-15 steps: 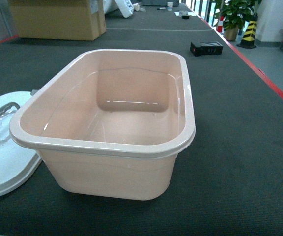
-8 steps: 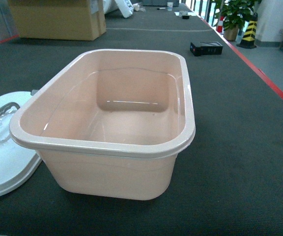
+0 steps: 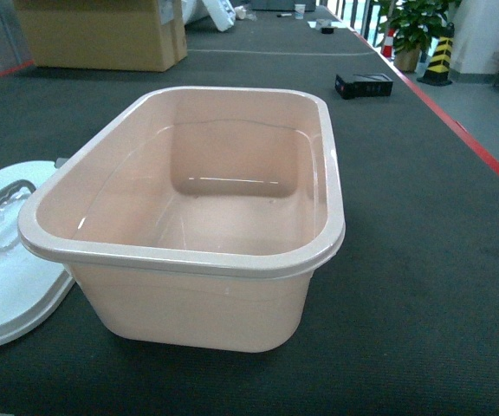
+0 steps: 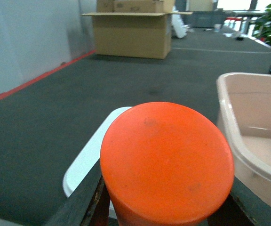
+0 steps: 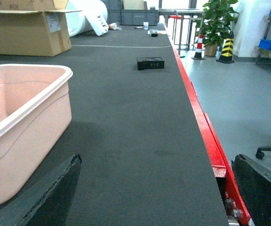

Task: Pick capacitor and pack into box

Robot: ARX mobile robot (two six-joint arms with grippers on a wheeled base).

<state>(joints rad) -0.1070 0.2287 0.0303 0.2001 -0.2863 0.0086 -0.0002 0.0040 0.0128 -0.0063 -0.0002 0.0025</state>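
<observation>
An orange cylinder, the capacitor (image 4: 167, 162), fills the left wrist view end-on, and my left gripper (image 4: 166, 200) is shut on it, one dark finger on each side. It is held on the near side of the white lid (image 4: 89, 157), just left of the box (image 4: 230, 123). The box (image 3: 180, 258) is a pale peach tub standing empty in the middle of the dark mat, its lid (image 3: 11, 295) with a grey handle lying flat at its left. My right gripper (image 5: 156, 188) is open over bare mat to the right of the box (image 5: 29, 106), holding nothing. Neither gripper shows in the head view.
A brown cardboard carton (image 3: 102, 35) stands at the far left back. A small black device (image 3: 364, 85) lies far right on the mat. The table's red edge (image 3: 479, 152) runs along the right, with a potted plant (image 3: 414, 30) and a striped post (image 3: 441, 56) beyond.
</observation>
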